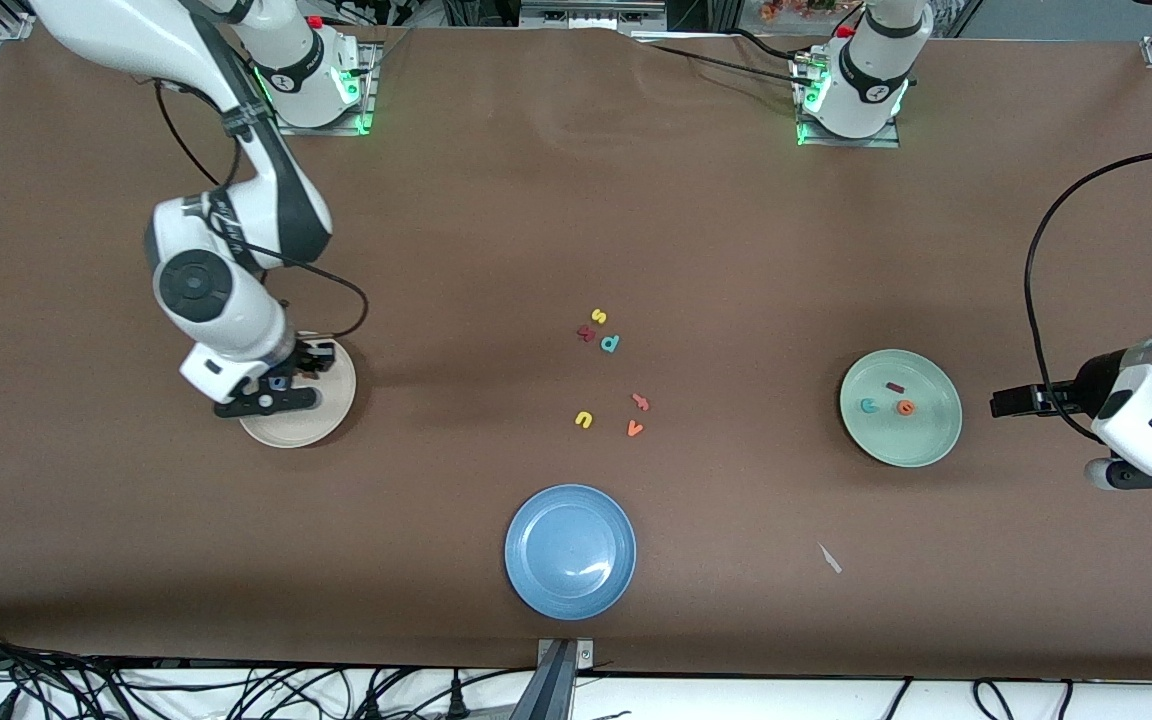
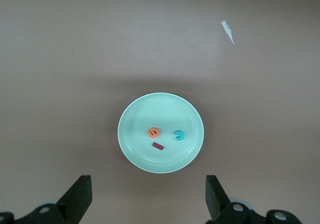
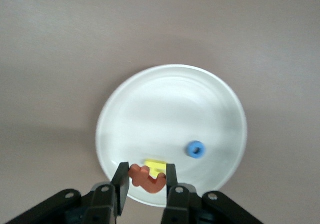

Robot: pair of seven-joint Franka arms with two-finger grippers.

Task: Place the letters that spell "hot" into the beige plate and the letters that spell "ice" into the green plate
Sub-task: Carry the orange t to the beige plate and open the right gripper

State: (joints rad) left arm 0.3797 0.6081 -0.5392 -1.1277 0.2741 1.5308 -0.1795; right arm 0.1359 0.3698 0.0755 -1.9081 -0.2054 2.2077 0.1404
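My right gripper point(image 3: 146, 180) is shut on the orange t point(image 3: 145, 178) and hangs low over the beige plate point(image 3: 170, 91), near its rim. The yellow h point(image 3: 157, 166) and the blue o point(image 3: 195, 149) lie in that plate. From the front, the right gripper point(image 1: 288, 388) covers part of the beige plate point(image 1: 328, 415). The green plate point(image 1: 926, 440) holds the maroon i point(image 1: 895, 387), teal c point(image 1: 868, 405) and orange e point(image 1: 904, 407). My left gripper point(image 2: 148, 204) waits open and empty in the air at the left arm's end of the table, beside the green plate point(image 2: 135, 114).
A blue plate point(image 1: 570, 590) sits nearest the front camera. Loose letters lie mid-table: yellow s point(image 1: 598, 317), dark red x point(image 1: 586, 334), teal d point(image 1: 610, 344), an orange letter point(image 1: 640, 402), orange v point(image 1: 635, 428), yellow u point(image 1: 583, 419). A white scrap point(image 1: 829, 558) lies nearer the camera than the green plate.
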